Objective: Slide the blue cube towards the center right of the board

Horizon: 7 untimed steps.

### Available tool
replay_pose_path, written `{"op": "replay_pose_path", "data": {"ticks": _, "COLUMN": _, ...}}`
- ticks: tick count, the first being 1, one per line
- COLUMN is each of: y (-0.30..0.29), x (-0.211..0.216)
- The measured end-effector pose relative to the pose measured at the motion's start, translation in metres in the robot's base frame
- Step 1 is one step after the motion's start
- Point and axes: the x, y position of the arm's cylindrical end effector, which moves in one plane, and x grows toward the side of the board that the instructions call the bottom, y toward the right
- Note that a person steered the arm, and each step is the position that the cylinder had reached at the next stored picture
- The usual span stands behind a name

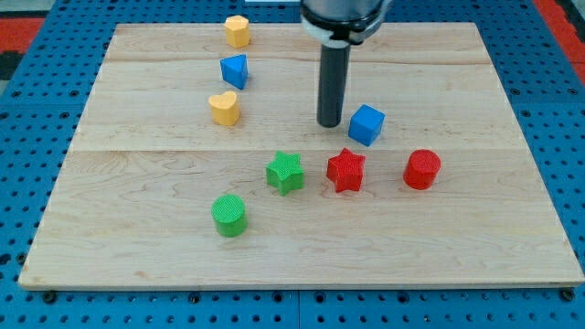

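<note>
The blue cube [366,124] sits a little right of the board's middle, above the red star [346,170]. My tip [329,124] stands just to the cube's left, a small gap from it or barely touching. The rod rises from there to the view's top.
A red cylinder [421,170] lies right of the red star. A green star [285,172] and a green cylinder [228,216] lie lower left. A blue wedge-like block [234,70] sits between two yellow blocks [238,31] [224,109] at upper left. The wooden board [512,228] is ringed by blue flooring.
</note>
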Motion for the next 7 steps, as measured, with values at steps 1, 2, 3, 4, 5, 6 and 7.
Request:
{"op": "replay_pose_path", "data": {"ticks": 1, "y": 0.018, "x": 0.009}}
{"op": "replay_pose_path", "data": {"ticks": 2, "y": 0.024, "x": 0.011}}
{"op": "replay_pose_path", "data": {"ticks": 3, "y": 0.07, "x": 0.017}}
{"op": "replay_pose_path", "data": {"ticks": 4, "y": 0.151, "x": 0.017}}
{"op": "replay_pose_path", "data": {"ticks": 5, "y": 0.167, "x": -0.001}}
{"op": "replay_pose_path", "data": {"ticks": 6, "y": 0.143, "x": -0.017}}
{"op": "replay_pose_path", "data": {"ticks": 7, "y": 0.107, "x": -0.012}}
